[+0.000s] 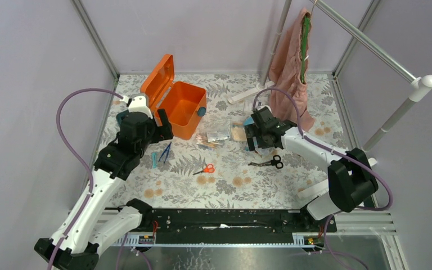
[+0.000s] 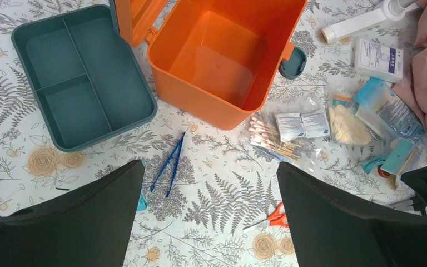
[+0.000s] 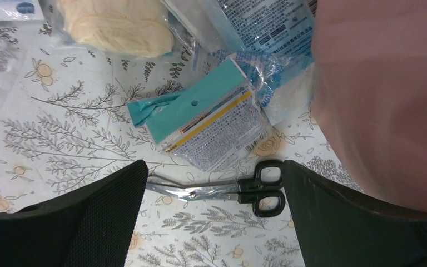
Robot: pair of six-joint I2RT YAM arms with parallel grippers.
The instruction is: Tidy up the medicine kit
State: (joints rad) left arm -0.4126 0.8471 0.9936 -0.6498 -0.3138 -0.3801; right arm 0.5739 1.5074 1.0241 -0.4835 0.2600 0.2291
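The medicine kit (image 1: 183, 107) is an orange box standing open and empty at the back left, with its lid (image 1: 161, 79) tipped up. In the left wrist view its teal divided tray (image 2: 80, 75) lies empty beside the box (image 2: 228, 55). My left gripper (image 2: 210, 167) hovers open over the cloth, near blue tweezers (image 2: 168, 164) and small orange scissors (image 2: 275, 217). My right gripper (image 3: 214, 164) hangs open above black scissors (image 3: 222, 192) and a teal-backed packet (image 3: 211, 119). Neither gripper holds anything.
Loose supplies lie right of the box: cotton swabs (image 2: 269, 139), wipe packets (image 2: 303, 123), pale gloves (image 2: 347, 125), a gauze box (image 2: 378, 58) and a white tube (image 2: 361, 22). A pink garment (image 1: 292, 67) hangs from a rail at the back right, close to my right gripper.
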